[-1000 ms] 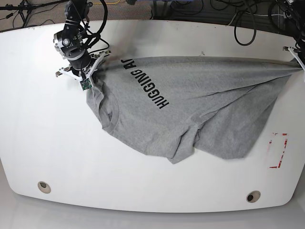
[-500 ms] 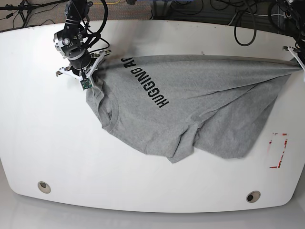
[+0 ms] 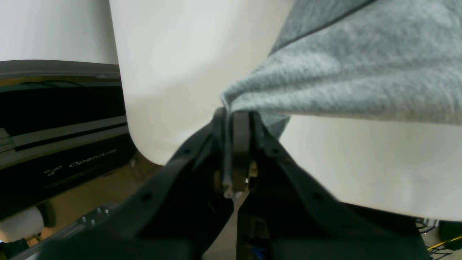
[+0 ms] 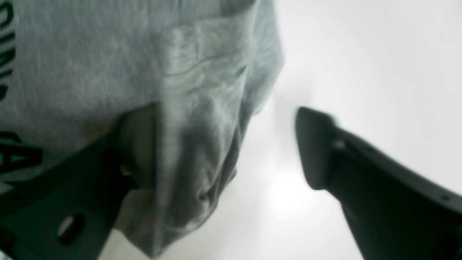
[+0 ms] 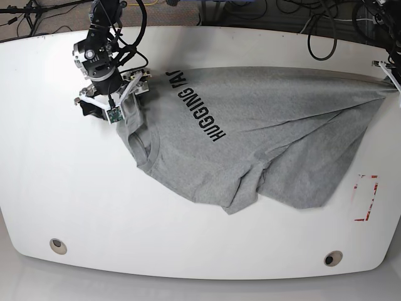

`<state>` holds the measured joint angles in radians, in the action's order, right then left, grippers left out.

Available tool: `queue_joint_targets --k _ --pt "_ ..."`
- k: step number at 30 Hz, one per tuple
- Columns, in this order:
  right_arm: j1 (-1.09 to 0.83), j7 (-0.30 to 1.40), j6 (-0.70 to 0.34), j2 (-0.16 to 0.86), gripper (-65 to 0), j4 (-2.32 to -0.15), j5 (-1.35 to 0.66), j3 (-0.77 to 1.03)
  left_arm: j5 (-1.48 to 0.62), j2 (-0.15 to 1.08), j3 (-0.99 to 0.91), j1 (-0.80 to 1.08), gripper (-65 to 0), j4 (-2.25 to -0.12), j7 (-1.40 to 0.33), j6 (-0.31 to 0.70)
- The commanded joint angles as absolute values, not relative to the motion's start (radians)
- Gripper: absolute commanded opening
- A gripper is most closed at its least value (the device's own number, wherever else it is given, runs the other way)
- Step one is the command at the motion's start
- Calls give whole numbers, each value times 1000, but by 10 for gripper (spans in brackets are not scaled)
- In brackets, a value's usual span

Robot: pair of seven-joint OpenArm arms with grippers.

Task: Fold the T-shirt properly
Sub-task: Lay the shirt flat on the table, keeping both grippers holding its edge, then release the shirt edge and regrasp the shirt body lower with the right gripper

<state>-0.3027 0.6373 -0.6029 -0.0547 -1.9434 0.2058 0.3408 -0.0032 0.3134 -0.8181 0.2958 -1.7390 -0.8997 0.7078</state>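
The T-shirt [image 5: 263,138] lies spread and rumpled across the far half of the white worktop [image 5: 188,244], its neck hole toward the base view's left and black lettering running slantwise beside it. One corner of the cloth is drawn out taut to the worktop's far right edge in that view, and a loose flap hangs down toward the near side around the middle.

The left gripper [image 3: 231,119] sits at that stretched corner. In its wrist view the two black fingers [image 3: 241,137] are pressed together on a thin edge of the grey cloth, and the T-shirt [image 3: 361,72] rises from them up and to the right over the worktop's rounded corner. In the base view only part of this gripper and its black wrist show at the top right edge.

The right gripper [image 4: 223,148] is at the shoulder end of the T-shirt, near the neck. Its fingers stand wide apart: one [image 4: 317,144] is clear over bare worktop, the other [image 4: 137,144] lies against a bunched fold of the T-shirt [image 4: 202,108], whose folds drape past it into the gap. Nothing is pinched between them. In the base view this gripper [image 5: 113,100] sits at the cloth's left edge.
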Motion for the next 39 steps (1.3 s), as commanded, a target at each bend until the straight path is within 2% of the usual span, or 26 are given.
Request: queue_joint_targets --k 1,11,23,27,34,39 --pt "-239 621 -598 -73 -65 -1971 203 341 -1 335 -820 291 -650 -1759 -892 698" --pt "-42 622 -598 -70 -65 -1880 203 341 1 335 -819 289 -650 -1758 -892 698" --pt "306 613 -598 -42 -67 -1408 197 341 4 340 -817 288 -650 -1756 -892 698" --pt "392 561 -598 -25 -67 -1247 197 341 4 341 -817 288 -650 -1756 -892 698" --pt "467 452 -598 1 -67 -1023 205 341 4 341 -817 288 -650 -1756 -892 698" --pt "472 443 -598 4 -67 -967 205 341 4 340 -817 288 -650 -1756 -892 698"
